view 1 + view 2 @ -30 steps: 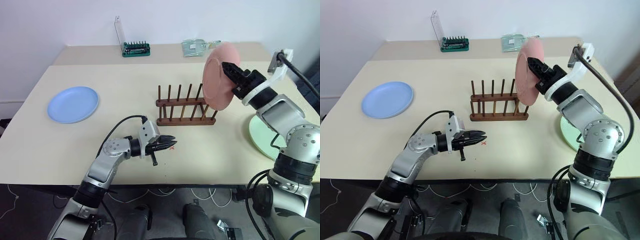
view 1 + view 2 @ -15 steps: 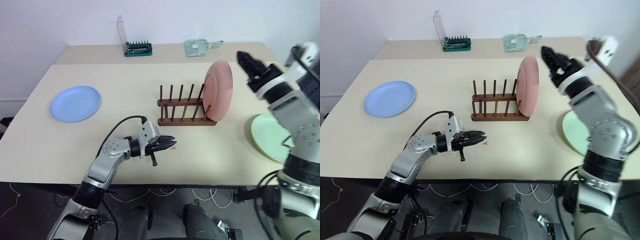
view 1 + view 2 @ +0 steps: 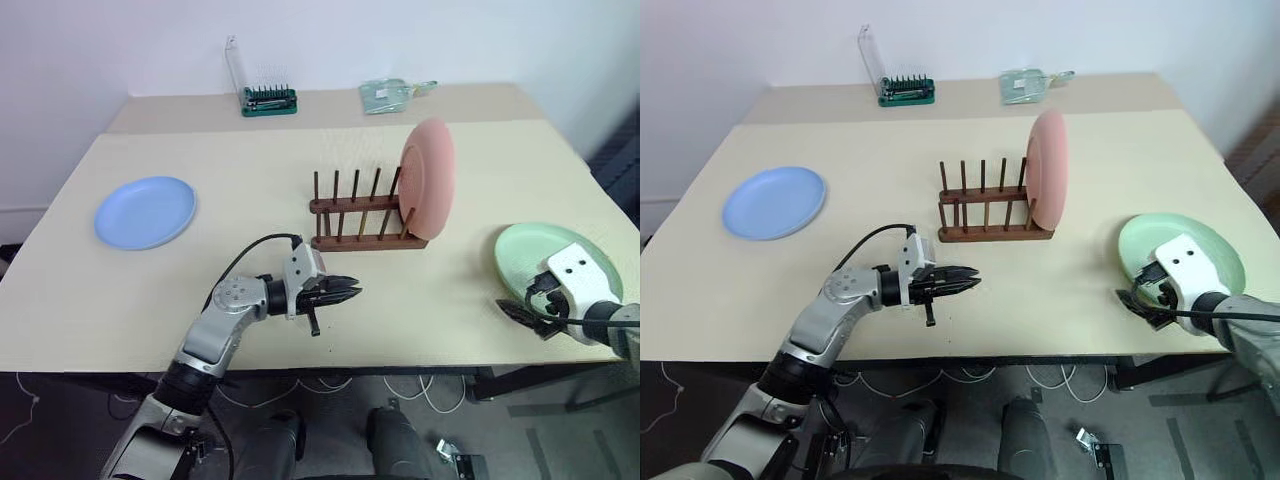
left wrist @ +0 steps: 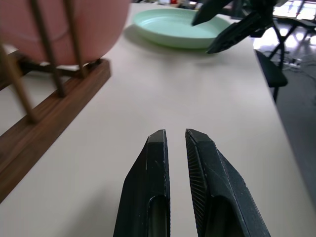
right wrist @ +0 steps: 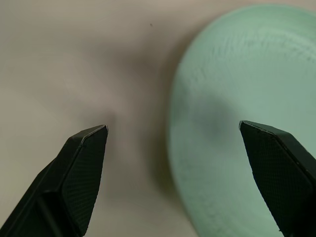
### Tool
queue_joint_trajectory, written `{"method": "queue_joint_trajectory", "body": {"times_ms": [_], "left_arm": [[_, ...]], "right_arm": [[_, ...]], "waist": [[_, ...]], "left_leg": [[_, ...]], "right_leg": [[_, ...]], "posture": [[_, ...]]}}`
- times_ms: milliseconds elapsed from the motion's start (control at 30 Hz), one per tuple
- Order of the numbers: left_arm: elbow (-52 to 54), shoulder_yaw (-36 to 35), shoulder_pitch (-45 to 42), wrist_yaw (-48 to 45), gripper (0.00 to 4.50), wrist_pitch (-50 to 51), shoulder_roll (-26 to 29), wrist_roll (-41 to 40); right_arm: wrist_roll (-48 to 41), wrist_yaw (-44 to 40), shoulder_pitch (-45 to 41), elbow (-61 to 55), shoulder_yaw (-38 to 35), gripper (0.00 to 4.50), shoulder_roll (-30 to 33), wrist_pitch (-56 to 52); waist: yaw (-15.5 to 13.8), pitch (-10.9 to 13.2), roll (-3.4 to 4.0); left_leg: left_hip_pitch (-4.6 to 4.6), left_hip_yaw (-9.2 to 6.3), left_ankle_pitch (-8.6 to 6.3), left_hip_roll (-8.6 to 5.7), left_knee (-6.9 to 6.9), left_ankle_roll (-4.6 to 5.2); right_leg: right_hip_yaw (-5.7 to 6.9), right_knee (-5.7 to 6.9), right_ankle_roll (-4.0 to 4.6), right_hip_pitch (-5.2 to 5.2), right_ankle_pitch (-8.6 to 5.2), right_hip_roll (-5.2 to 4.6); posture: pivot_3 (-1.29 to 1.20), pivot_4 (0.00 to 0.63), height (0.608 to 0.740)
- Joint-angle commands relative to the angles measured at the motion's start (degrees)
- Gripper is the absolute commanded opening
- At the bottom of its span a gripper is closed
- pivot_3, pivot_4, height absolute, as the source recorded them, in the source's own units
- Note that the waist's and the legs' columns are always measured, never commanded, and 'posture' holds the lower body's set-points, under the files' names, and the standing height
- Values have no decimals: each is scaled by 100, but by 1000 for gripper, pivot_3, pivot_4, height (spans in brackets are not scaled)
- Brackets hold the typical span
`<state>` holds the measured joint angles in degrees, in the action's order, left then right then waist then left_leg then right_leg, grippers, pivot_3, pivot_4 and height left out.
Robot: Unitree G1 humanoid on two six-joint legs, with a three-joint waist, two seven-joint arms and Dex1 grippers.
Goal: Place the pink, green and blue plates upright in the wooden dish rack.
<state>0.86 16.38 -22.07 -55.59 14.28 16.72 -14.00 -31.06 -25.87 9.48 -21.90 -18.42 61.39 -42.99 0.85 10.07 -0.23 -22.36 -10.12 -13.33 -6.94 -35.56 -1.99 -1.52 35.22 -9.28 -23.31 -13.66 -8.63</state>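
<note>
Right gripper (image 5: 173, 143) hangs wide open at the green plate's (image 3: 545, 255) near edge, perhaps just above it. Left gripper (image 3: 352, 292), nearly closed and empty, hovers before the rack (image 3: 365, 213), where the pink plate (image 3: 429, 178) stands upright; blue plate (image 3: 146, 211) lies flat at far left.

Pink plate (image 3: 429, 178) upright in rack (image 3: 361, 213)
</note>
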Motion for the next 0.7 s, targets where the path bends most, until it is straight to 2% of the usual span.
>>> {"method": "queue_joint_trajectory", "body": {"times_ms": [33, 133, 233, 467, 533, 600, 700], "left_arm": [[28, -41, -69, -50, 570, -95, 5, -64], [24, -40, -69, -56, 570, -103, -2, -61], [33, -54, -55, -46, 570, -102, 6, -62], [82, -83, 7, 38, 570, -77, 14, -69], [76, -75, 4, 50, 570, -81, 8, -71], [64, -66, -1, 58, 570, -86, 4, -73], [54, -54, -3, 61, 570, -87, -7, -76]], "right_arm": [[478, 112, -54, -203, 118, 4463, -57, -20], [770, 221, -162, 18, 269, 4463, -216, -74], [915, 157, -247, 178, 311, 3693, -379, -89], [1333, -27, -405, 497, 383, 196, -482, 153], [1565, 97, -590, 542, 348, 86, -514, 395], [1986, 522, -1068, 793, 239, 86, -670, 1187], [1944, 746, -1825, 1028, -123, 86, -1056, 1839]], "waist": [[-26, 3, -11], [-76, 3, -21], [-158, 3, -19], [-157, 3, -19], [-148, 3, -19], [-135, 3, -17], [-123, 4, -4]], "left_leg": [[0, 0, 0, 5, -2, 0], [-7, -1, -5, 5, -6, 8], [-11, 0, -8, -4, -10, 14], [-10, 0, -9, -4, -10, 14], [-9, 1, -9, -4, -10, 14], [-8, 3, -9, -4, -12, 14], [-8, 7, -9, -4, -12, 13]], "right_leg": [[1, 0, 0, 1, 0, 2], [3, -8, 17, 1, 10, -2], [2, -12, 19, -1, 15, -5], [2, -11, 19, 0, 15, -3], [2, -11, 19, 0, 15, -3], [2, -11, 19, 0, 16, -3], [0, -9, 17, -1, 18, -3]], "posture": [[0, 150, 740], [0, 150, 740], [0, 150, 740], [0, 150, 740], [0, 150, 740], [0, 150, 740], [0, 150, 740]]}}
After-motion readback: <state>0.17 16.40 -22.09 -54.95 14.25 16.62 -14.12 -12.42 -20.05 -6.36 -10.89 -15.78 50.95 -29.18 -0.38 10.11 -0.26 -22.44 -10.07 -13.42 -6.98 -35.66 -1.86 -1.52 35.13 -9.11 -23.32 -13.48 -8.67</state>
